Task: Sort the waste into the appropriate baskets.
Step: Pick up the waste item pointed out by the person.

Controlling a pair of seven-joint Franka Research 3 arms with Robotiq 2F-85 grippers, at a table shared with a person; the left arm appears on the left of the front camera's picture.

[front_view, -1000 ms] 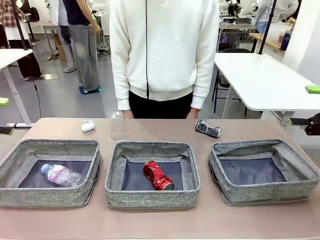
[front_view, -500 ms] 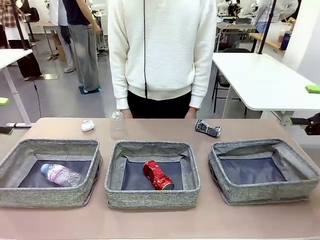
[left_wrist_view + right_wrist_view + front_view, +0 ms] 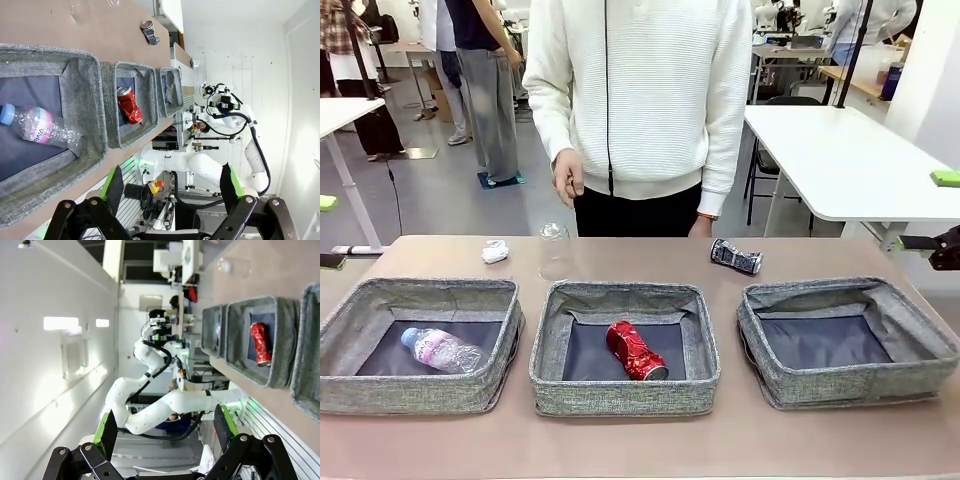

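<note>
The person's hand [image 3: 568,178] has lifted to the waist; the clear plastic cup [image 3: 554,250] stands just below it. Your left gripper [image 3: 172,175] and right gripper [image 3: 166,422] gape empty. Expect it light, thin, slippery: pinch gently across its wall

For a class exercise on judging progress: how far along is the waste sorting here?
Done: the bottle lies in the left basket, the red can in the middle basket. In hand: nothing; the left end effector and right end effector are open. Left: the dark can, clear cup and paper wad sit on the table beyond the baskets.
</note>
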